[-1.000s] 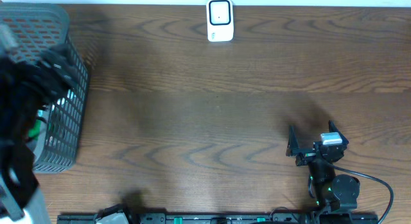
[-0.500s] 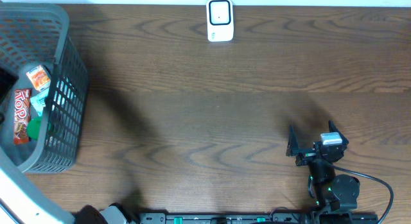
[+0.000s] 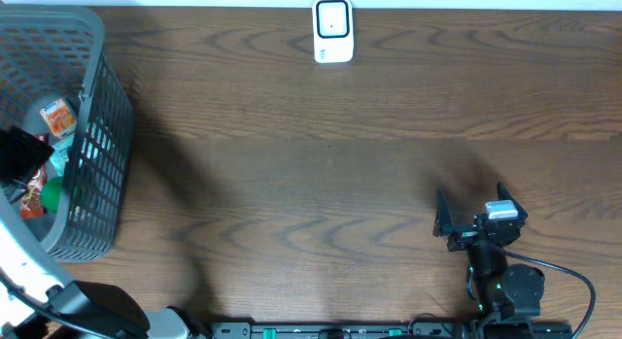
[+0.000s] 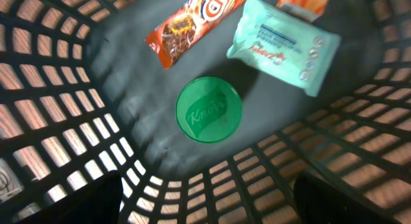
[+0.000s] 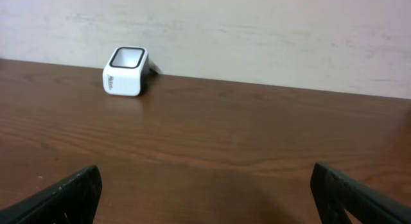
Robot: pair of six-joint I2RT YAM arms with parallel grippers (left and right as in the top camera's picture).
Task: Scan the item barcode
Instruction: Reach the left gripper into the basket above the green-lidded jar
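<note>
My left claw [image 4: 215, 201] has just dropped into the grey plastic mesh basket [image 3: 107, 135], wide open and empty, right over the round green-lidded tub [image 4: 209, 110] on its floor, so grabbing comes next, with the small white scanner [image 3: 332, 30] well apart.

The top edge of the left wrist view cuts off the orange packet [image 4: 303, 0] and red snack bar [image 4: 192, 20].

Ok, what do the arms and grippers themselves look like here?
The right arm is black, with a silver-white block at the wrist, small green lights lower down and a black cable looping off it. The right gripper has black fingers. The left arm shows a white link with a black joint; the left gripper is black too.
</note>
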